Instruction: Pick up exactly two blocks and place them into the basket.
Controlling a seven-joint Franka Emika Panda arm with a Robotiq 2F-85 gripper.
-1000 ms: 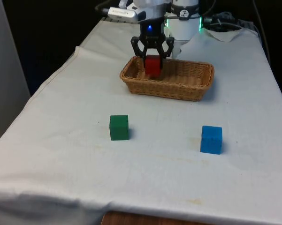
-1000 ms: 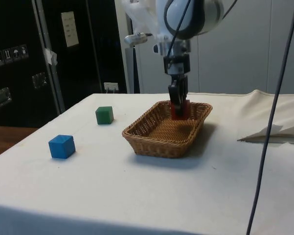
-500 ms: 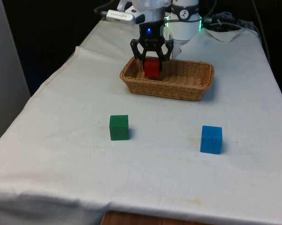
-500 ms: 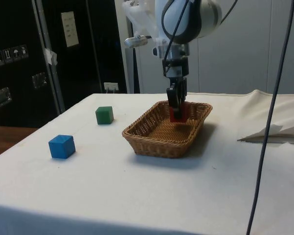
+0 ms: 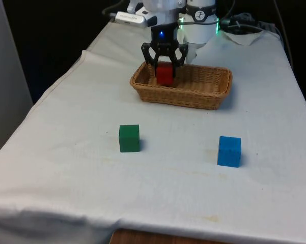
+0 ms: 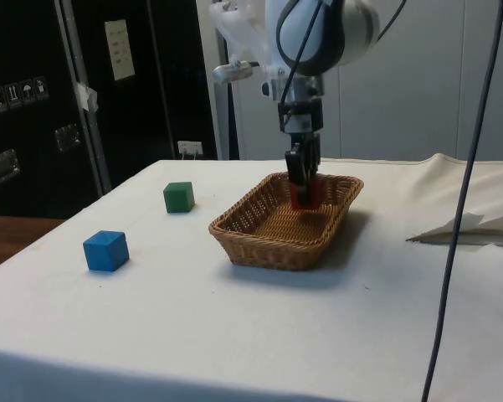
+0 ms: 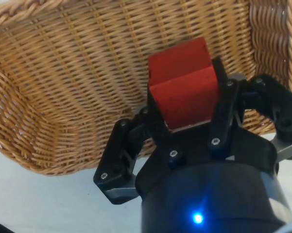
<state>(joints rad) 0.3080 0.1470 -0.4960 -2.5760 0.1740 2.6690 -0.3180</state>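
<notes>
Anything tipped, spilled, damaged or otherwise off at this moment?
Nothing stands out. The hand holds the red block squarely inside the basket, which sits flat and intact. The green block and blue block rest upright on the white cloth, well apart.

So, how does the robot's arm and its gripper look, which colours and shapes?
The arm is white with rounded, glossy joints and black cables along it. The gripper is black, with two fingers on bolted linkage bars and a round dark body behind them.
</notes>
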